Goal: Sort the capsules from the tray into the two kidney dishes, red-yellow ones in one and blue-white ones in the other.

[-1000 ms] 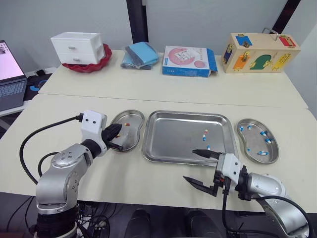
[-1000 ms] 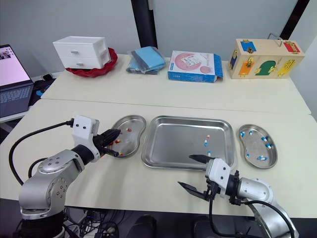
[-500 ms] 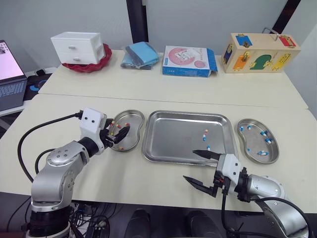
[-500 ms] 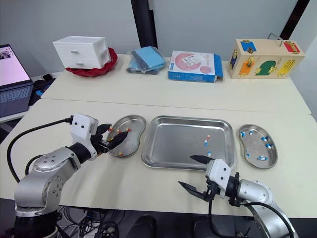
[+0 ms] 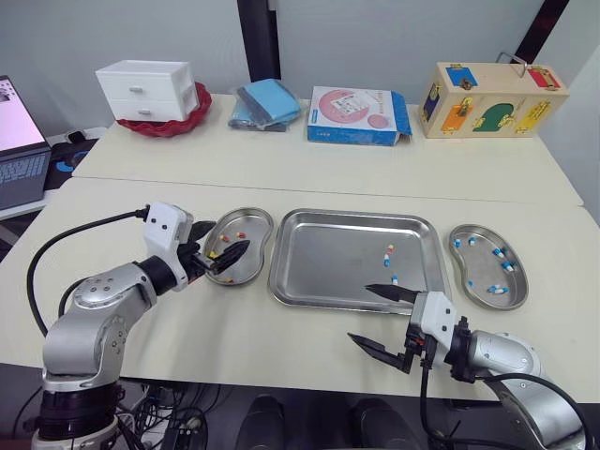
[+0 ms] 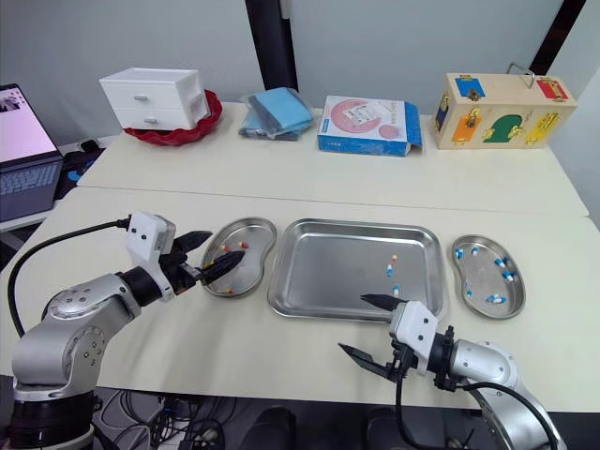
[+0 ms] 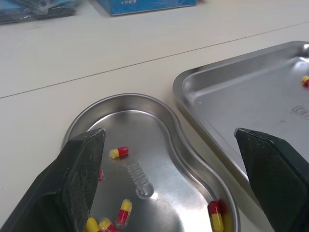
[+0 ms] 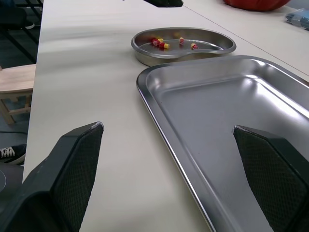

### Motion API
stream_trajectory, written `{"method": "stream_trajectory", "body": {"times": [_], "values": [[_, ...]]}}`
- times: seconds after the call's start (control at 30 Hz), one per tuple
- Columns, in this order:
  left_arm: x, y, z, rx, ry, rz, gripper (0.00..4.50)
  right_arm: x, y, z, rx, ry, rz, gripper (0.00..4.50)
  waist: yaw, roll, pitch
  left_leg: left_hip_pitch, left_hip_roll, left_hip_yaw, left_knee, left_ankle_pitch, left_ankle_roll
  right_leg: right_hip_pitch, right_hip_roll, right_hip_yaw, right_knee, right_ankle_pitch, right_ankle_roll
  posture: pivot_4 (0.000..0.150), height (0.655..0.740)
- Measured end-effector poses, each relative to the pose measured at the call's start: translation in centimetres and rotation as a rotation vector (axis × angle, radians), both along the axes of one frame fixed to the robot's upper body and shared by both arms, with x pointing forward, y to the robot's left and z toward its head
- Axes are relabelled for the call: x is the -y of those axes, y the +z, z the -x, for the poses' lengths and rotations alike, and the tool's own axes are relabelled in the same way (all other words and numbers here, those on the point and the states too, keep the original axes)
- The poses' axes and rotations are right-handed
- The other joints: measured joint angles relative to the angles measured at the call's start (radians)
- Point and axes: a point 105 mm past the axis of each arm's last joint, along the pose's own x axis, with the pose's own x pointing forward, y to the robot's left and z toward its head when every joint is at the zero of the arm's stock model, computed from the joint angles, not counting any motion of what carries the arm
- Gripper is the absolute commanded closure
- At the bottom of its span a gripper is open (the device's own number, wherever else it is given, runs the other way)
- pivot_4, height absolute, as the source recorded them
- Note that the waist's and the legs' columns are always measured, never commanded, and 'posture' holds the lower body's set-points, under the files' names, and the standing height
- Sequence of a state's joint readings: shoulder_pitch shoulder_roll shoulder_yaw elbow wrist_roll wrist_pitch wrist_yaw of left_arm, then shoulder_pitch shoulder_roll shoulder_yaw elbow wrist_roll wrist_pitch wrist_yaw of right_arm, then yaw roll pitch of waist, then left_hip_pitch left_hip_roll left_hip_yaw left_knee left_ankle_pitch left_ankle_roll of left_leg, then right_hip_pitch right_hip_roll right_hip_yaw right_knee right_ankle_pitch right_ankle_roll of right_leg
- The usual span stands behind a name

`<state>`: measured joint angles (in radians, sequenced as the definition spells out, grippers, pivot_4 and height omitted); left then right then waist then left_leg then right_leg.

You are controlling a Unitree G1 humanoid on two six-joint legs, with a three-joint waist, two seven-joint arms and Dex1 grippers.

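The left gripper [image 5: 220, 244] hung with its two black fingers spread wide and nothing between them, over the near left end of the left-hand stainless steel kidney dish [image 7: 159, 142]. Several red-and-yellow capsules [image 7: 119, 152] lay scattered on that dish's floor, one of them against its wall on the tray side.

The rectangular stainless steel tray [image 5: 328, 262] sat just beside this dish, between it and the right-hand stainless steel kidney dish [image 5: 478, 269], which held a handful of blue-and-white capsules [image 5: 507, 266]. A few small capsules [image 5: 394, 278] remained in the right half of the tray. From the head camera they looked like three, though their colours were hard to make out. The left wrist view showed a red-and-yellow one [image 7: 305, 80] among them.

The right gripper [image 5: 361, 312] was likewise wide open and empty, low over the pale table [image 5: 281, 337] at the tray's near edge. Its upper fingertip reached just over the rim and its lower one stood off the tray.
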<state>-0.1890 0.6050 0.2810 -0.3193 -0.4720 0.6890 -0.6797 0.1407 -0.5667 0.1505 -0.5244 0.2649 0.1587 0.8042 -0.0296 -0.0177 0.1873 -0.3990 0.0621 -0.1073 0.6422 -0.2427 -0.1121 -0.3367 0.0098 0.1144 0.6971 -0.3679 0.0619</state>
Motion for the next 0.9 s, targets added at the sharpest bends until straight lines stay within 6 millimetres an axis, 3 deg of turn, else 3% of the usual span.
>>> {"method": "stream_trajectory", "body": {"times": [0.17, 0.43, 0.67, 0.9], "values": [[-0.1, 0.6, 0.5, 0.006, -0.041, 0.069, 0.08, 0.1, -0.1, 0.0, -0.003, -0.007, 0.003, 0.0, -0.001, 0.0, 0.0, 0.0, 0.0, 0.0, 0.0, 0.0, 0.0, 0.0, 0.0, 0.0, 0.0, 0.0, 0.0, 0.15, 0.7302], [-2.4, -0.8, 2.6, -0.005, -0.059, -0.076, 0.08, 2.4, 0.2, 0.4, -0.019, -0.133, 0.006, 0.0, -0.001, 0.0, 0.0, 0.0, 0.0, 0.002, -0.002, 0.0, 0.0, -0.001, 0.0, 0.001, -0.001, 0.0, 0.0, 0.15, 0.7302], [-6.2, -3.6, 6.1, -0.088, 0.01, -0.132, 0.08, 9.1, 0.6, 2.5, -0.108, -0.339, 0.106, 0.0, 0.0, 0.0, 0.0, 0.001, 0.0, 0.002, -0.003, 0.0, 0.0, 0.0, 0.0, 0.001, -0.002, 0.0, 0.0, 0.15, 0.7302], [-8.4, -6.1, 8.2, -0.161, 0.051, -0.151, 0.08, 15.5, 1.4, 4.3, -0.167, -0.45, 0.235, 0.0, -0.001, -0.001, 0.0, 0.001, 0.001, 0.005, -0.003, 0.0, 0.0, 0.0, 0.0, 0.004, -0.003, -0.001, 0.0, 0.15, 0.7302]]}}
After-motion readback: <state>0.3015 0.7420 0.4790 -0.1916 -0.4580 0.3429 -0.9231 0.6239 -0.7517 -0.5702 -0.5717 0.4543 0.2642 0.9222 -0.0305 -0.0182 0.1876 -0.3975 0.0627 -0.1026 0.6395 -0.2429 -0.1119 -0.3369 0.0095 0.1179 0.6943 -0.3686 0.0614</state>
